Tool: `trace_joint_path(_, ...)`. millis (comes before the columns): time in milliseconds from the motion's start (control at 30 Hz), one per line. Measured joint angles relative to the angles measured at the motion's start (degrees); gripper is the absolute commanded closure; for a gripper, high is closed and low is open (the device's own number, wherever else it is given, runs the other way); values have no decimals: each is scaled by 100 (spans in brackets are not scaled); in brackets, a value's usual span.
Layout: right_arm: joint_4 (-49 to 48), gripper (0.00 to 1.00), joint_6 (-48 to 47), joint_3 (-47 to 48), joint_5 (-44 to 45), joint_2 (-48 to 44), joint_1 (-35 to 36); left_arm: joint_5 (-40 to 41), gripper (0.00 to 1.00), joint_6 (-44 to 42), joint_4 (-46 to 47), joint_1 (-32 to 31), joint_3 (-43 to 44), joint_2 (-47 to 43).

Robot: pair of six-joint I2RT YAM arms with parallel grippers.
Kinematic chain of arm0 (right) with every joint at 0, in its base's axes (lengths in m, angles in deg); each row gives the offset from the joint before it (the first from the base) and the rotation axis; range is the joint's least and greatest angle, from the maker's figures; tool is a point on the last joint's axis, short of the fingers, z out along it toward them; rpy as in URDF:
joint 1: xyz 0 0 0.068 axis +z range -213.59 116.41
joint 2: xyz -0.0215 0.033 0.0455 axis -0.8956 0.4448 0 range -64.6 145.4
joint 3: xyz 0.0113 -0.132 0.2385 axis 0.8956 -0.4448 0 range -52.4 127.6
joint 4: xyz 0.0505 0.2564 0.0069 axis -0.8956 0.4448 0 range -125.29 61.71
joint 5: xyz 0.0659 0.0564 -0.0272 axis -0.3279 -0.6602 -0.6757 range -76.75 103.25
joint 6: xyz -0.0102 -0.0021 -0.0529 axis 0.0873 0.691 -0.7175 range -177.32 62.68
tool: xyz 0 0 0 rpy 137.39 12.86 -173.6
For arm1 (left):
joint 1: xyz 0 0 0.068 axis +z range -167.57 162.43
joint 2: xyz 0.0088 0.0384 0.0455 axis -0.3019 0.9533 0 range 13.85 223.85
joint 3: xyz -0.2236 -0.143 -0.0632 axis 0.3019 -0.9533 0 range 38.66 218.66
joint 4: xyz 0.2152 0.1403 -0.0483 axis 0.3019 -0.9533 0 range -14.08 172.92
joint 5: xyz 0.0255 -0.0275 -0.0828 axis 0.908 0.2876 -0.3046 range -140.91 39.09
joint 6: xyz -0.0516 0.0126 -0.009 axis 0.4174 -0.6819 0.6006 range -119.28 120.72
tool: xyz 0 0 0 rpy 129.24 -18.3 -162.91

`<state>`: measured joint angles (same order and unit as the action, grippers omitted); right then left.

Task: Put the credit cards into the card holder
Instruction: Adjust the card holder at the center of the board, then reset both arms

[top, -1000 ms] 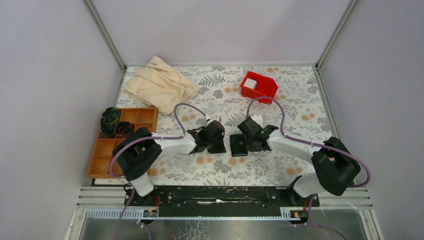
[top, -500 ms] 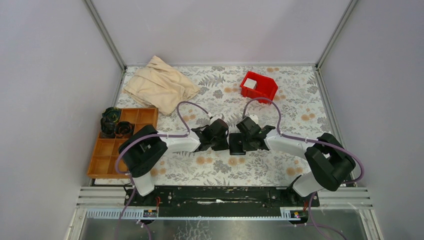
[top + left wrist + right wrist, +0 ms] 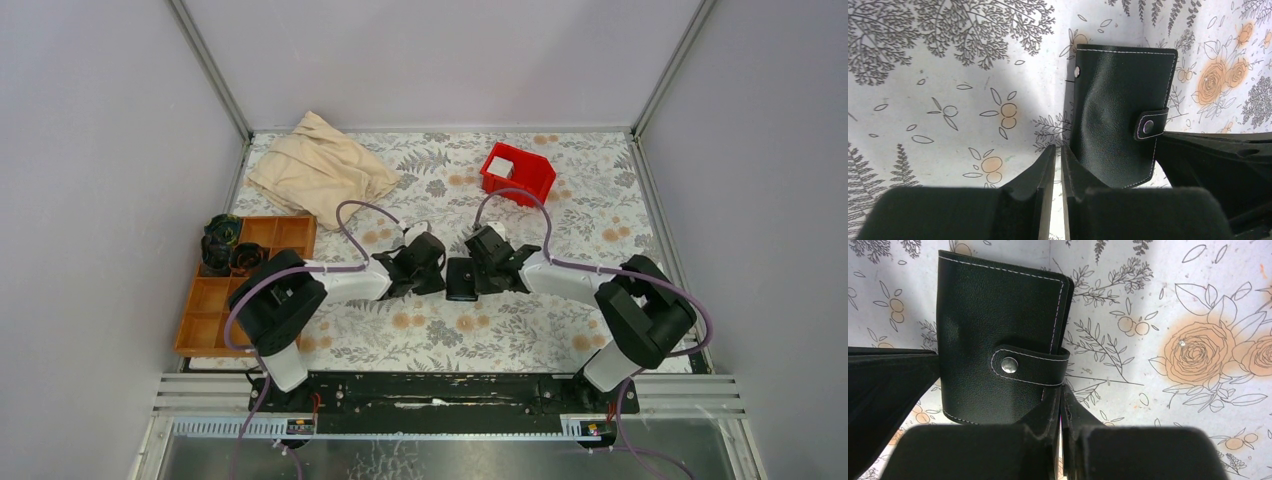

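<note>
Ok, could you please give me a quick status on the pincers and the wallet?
Left pincer nearly shut, beside wallet. Right pincer shut, by the clasp. Wallet flat on table, closed. Clasp snapped, blocking entry.

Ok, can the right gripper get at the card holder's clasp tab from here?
Probably yes: the right gripper sits shut beside the clasp tab at the edge of the card holder, nothing between them. The left gripper is at the opposite edge, clear of it.
</note>
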<state>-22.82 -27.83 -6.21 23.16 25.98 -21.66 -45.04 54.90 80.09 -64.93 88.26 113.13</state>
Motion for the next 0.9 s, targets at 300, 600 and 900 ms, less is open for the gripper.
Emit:
trace_joint_path(300,-98,93,-55,179,-50,195,0,192,80,61,-55,17,-125,-129)
trace_joint_path(600,179,77,-151,251,184,186,-17,614,68,94,-702,258,-48,-315)
trace_joint_path(900,704,63,-407,356,730,-466,-293,1233,58,-195,-1919,643,210,-603)
